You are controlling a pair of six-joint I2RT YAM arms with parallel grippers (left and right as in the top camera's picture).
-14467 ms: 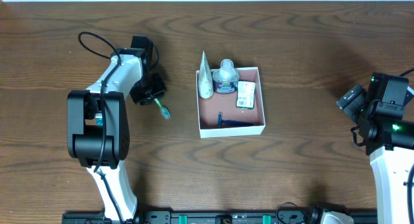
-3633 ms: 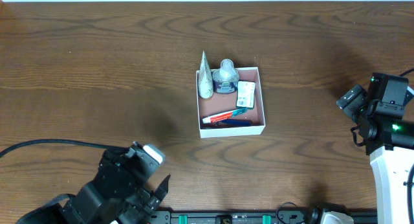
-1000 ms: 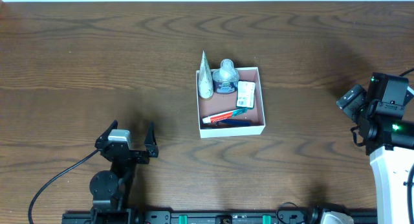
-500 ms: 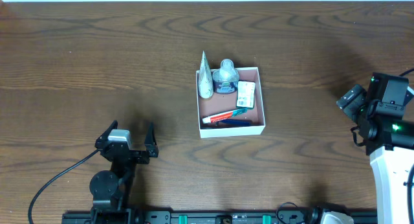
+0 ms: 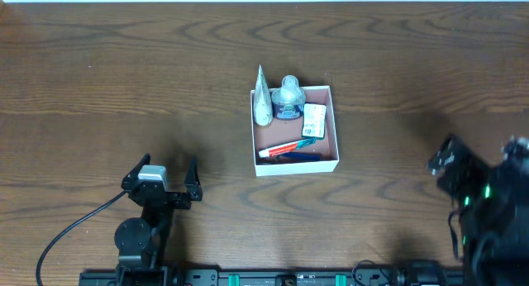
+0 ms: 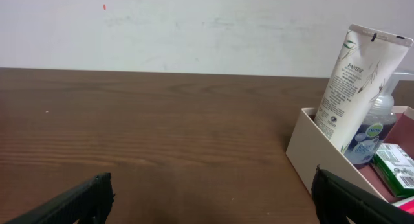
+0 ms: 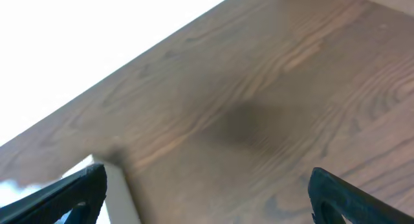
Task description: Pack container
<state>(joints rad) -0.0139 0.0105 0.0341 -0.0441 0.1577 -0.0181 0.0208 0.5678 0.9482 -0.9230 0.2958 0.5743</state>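
Container [image 5: 295, 167] on worktop [image 5: 124, 71] holds five toiletries, one each: tube [image 5: 262, 100], bottle [image 5: 288, 96], packet [image 5: 314, 119], toothpaste [image 5: 285, 149], blue stick [image 5: 302, 156]. Left pincer [image 6: 210, 185] and right pincer [image 7: 207, 179] both released, empty.

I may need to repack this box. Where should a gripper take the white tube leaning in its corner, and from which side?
Probably take the white tube by its upper half, below the crimped end, coming from above. That end stands tilted clear of the container wall; the lower end sits between that wall and the pump bottle, leaving little room.
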